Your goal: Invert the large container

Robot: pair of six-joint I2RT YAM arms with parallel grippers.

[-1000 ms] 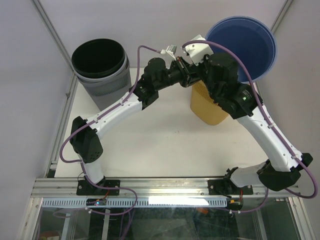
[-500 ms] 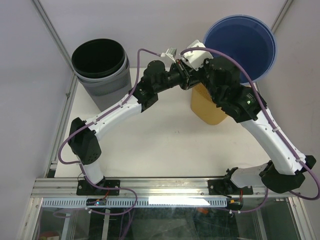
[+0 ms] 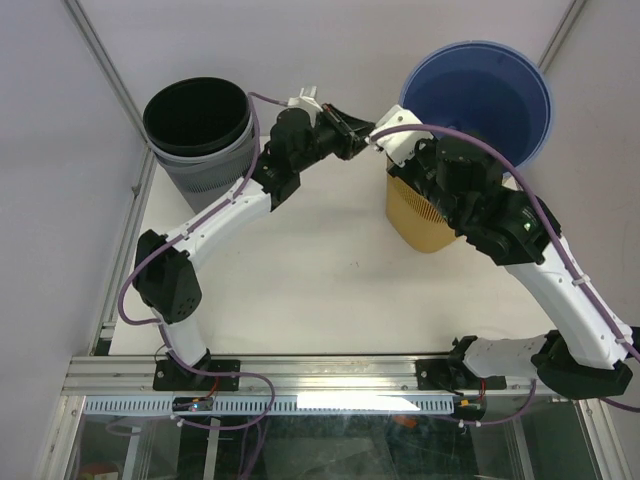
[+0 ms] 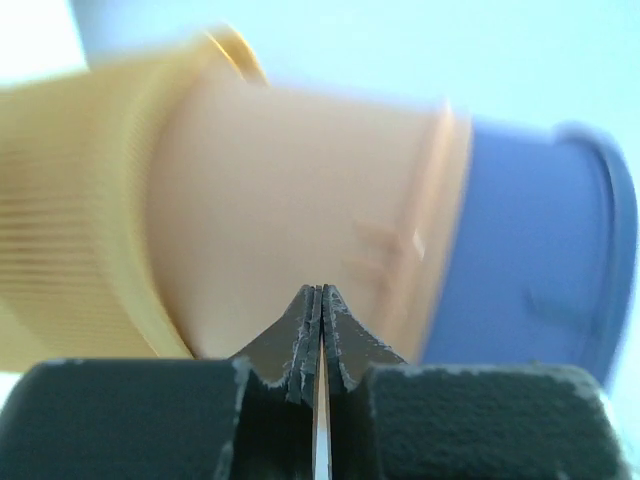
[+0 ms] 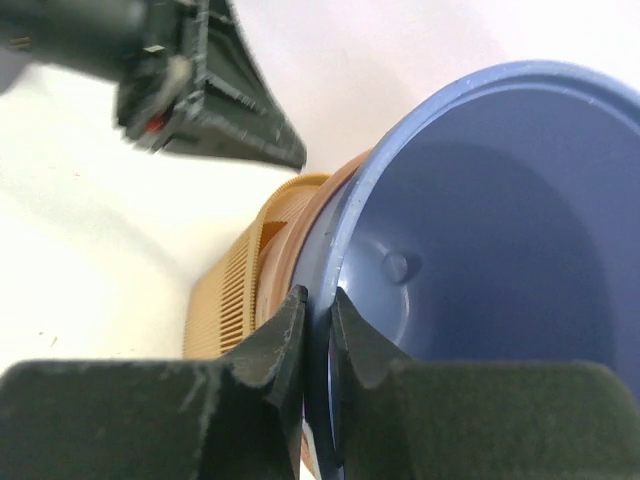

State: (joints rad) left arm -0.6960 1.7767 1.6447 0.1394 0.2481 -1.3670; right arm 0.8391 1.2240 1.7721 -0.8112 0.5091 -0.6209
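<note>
We see the large blue container (image 3: 480,90) at one o'clock, its rim pinched by our right gripper (image 5: 318,300). Our left gripper (image 4: 320,295), jaws pressed together and empty, points at the yellow ribbed basket (image 3: 420,215) beside it.

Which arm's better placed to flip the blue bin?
Right. The right end effector clamps the rim of the blue bin; the left end effector is shut, holding nothing.

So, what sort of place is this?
Likely a lab robot test bench: a left arm and a right arm bolted to a metal rail at a white table, plus a blue bin, yellow bin and grey bin.
</note>
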